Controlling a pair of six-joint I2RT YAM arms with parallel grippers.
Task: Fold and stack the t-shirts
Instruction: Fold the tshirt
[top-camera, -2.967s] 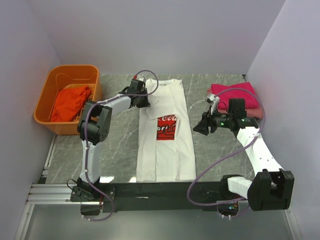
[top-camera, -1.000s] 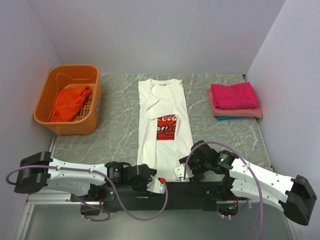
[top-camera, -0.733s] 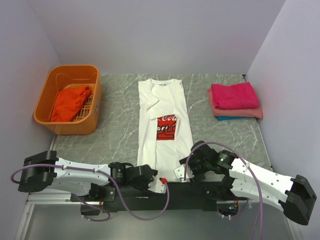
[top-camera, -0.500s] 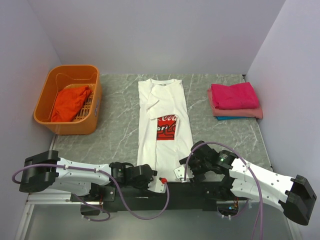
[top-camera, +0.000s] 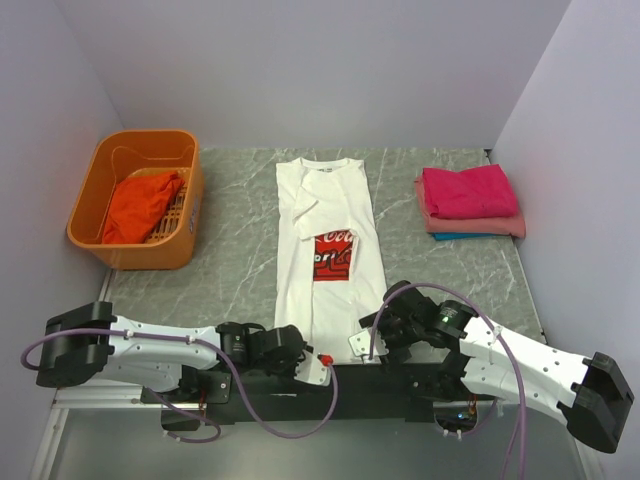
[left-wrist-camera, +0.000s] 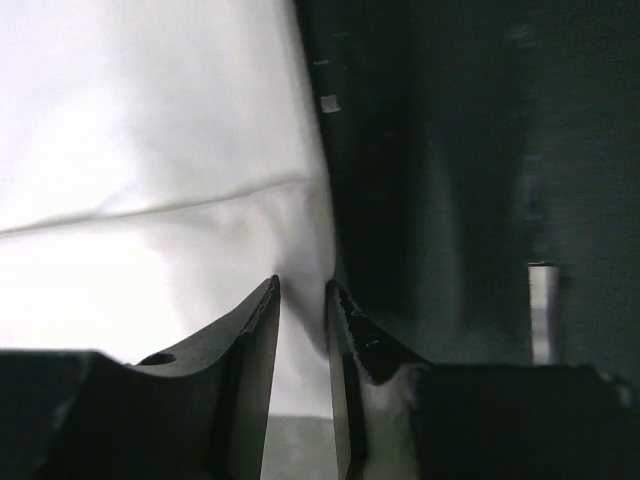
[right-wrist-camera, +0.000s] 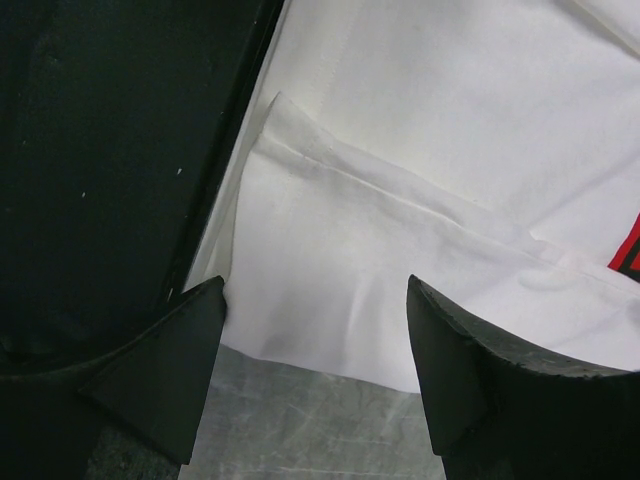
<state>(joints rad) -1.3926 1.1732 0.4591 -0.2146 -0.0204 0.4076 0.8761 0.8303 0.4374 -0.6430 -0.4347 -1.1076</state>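
White t-shirt (red print), orange basket, grey marbled table.

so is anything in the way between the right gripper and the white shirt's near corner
Nothing visible. The right gripper is open over the near corner of the white t-shirt, bare cloth showing between its fingers. The black rail runs alongside, not in between.

The right gripper has its two black fingers spread wide, one on each side of the near corner of the white t-shirt. A folded layer of the shirt, with a stitched hem, lies flat between them. A black bar runs along the shirt's left edge. Below the shirt is the grey marbled table. A sliver of red print shows at the shirt's right edge.
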